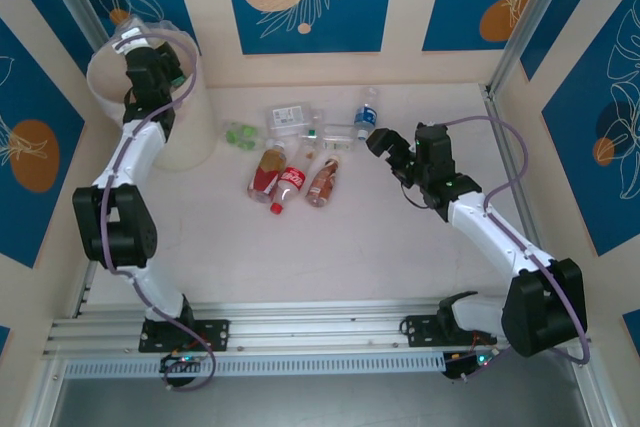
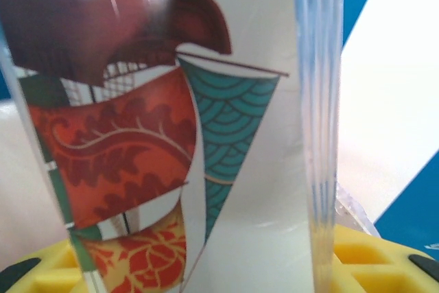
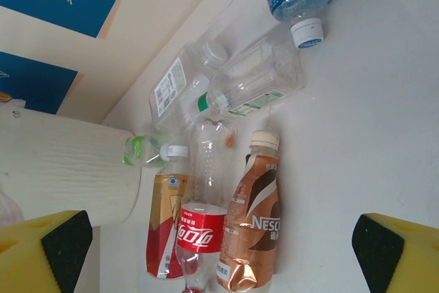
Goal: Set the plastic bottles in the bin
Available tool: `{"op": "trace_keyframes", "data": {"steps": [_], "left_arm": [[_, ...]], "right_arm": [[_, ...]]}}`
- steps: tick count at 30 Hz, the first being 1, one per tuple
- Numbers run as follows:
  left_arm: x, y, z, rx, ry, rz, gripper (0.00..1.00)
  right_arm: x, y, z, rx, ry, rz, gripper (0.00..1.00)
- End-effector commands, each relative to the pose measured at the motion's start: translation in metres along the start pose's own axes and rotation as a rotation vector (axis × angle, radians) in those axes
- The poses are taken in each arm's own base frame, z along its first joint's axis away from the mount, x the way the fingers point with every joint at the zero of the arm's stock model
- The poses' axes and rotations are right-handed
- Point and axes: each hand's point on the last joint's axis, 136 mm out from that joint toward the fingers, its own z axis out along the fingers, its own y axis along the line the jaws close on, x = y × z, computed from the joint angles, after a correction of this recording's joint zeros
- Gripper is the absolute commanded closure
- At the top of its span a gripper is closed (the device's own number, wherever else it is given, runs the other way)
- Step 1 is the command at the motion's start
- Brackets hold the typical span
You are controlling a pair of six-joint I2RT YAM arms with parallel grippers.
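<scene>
A labelled bottle is clamped across its body by the partly closed left gripper over the mouth of the bin at upper left, while the other bottles, lying flat at centre with long axes mostly top-to-bottom, are left of the wide-open, empty right gripper, the nearer arm.
</scene>
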Motion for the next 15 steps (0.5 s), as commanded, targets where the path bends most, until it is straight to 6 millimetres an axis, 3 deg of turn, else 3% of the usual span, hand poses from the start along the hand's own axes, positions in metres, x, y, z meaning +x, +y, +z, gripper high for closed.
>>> {"op": "trace_keyframes", "data": {"steps": [1,3,7,15], "left_arm": [[0.005,-0.009,0.009,0.063,0.051,-0.040,0.82],[0.014,-0.011,0.011,0.085,0.077,-0.031,0.63],[0.022,-0.020,0.013,0.132,0.112,-0.008,0.41],[0.018,-0.026,0.014,0.170,0.156,0.020,0.15]], "right_arm": [[-0.005,0.017,-0.004,-0.040,0.001,-0.002,0.00],[-0.005,0.016,-0.005,-0.037,-0.001,-0.002,0.00],[-0.006,0.014,-0.004,-0.030,-0.003,-0.005,0.00],[-0.004,0.012,-0.004,-0.021,0.002,-0.008,0.00]]}}
